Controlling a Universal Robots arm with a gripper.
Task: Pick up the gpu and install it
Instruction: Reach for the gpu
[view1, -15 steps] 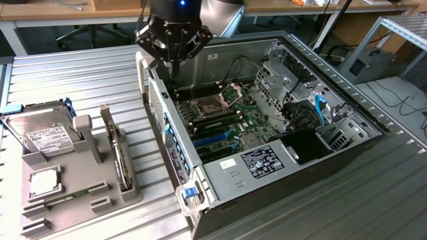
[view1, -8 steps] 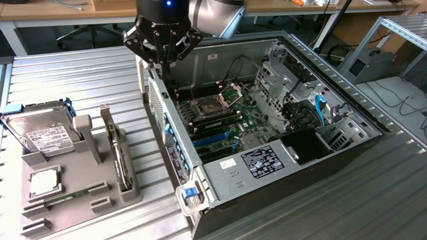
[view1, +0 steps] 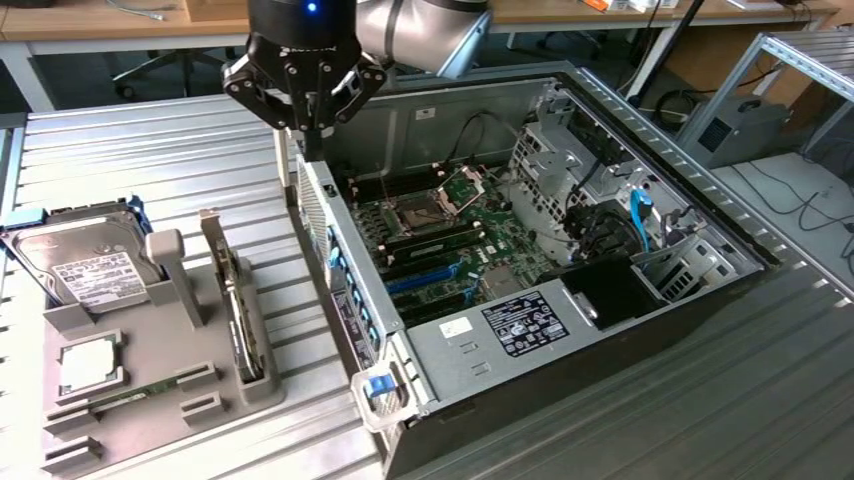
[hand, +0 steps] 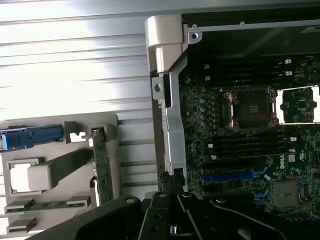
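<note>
The gpu (view1: 231, 292) stands on edge in a slot of the grey holder (view1: 160, 335) on the exterior view's left, its pale bracket end toward the back. In the wrist view the gpu (hand: 101, 170) is a thin green strip in the same holder (hand: 112, 150). My gripper (view1: 310, 135) hangs above the left wall of the open computer case (view1: 441, 345), well apart from the card. Its fingers are shut with nothing between them. In the wrist view my gripper (hand: 170, 186) points at the case's metal edge beside the motherboard (hand: 250, 140).
A silver hard drive (view1: 87, 265), a CPU (view1: 88, 362) and a RAM stick (view1: 134, 395) also sit in the holder. Blue expansion slots (view1: 430, 276) lie on the motherboard inside the case. A ribbed metal table (view1: 147, 165) carries everything.
</note>
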